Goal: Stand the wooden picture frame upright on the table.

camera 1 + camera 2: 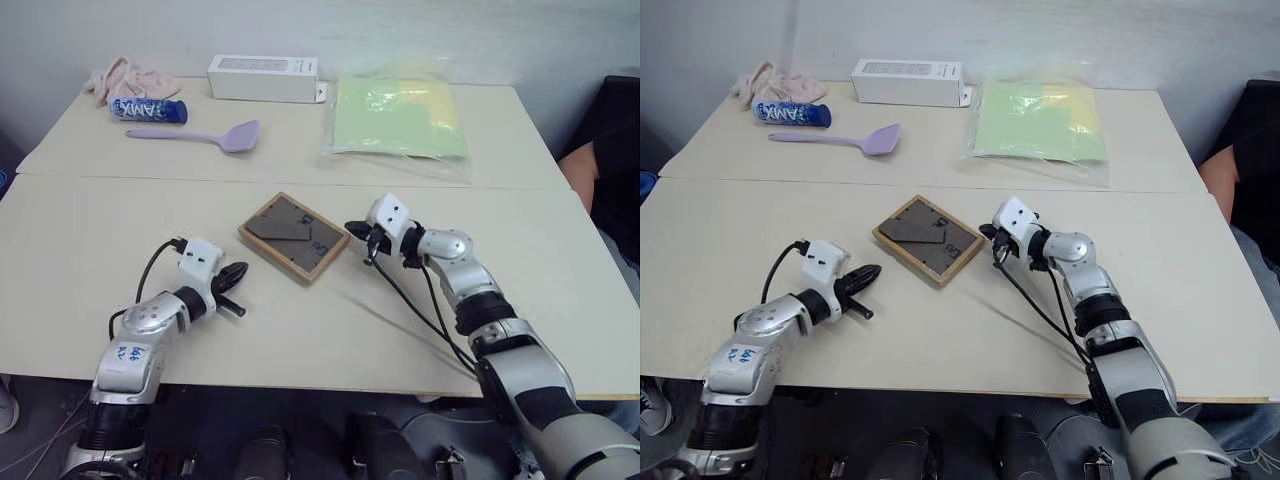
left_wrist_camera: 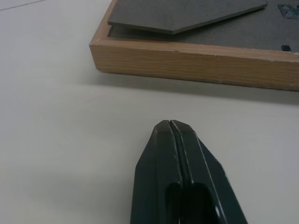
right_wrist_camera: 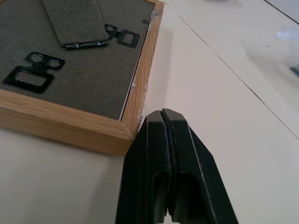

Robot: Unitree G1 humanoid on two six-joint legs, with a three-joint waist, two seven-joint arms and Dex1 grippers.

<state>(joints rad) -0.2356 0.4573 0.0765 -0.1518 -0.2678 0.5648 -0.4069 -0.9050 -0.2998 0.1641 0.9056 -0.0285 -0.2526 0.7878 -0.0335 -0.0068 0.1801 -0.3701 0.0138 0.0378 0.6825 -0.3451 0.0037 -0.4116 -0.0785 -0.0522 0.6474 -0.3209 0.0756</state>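
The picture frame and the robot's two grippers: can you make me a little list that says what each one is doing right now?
wooden picture frame: lying flat on the table, dark back panel facing up, stand folded down
left gripper: shut, holding nothing, above the table a little short of the frame's edge
right gripper: shut, holding nothing, tip right by the frame's corner
task: not done yet, frame is not upright
far side of table: white box, purple spatula, blue packet, pink cloth, green sheets in a clear bag
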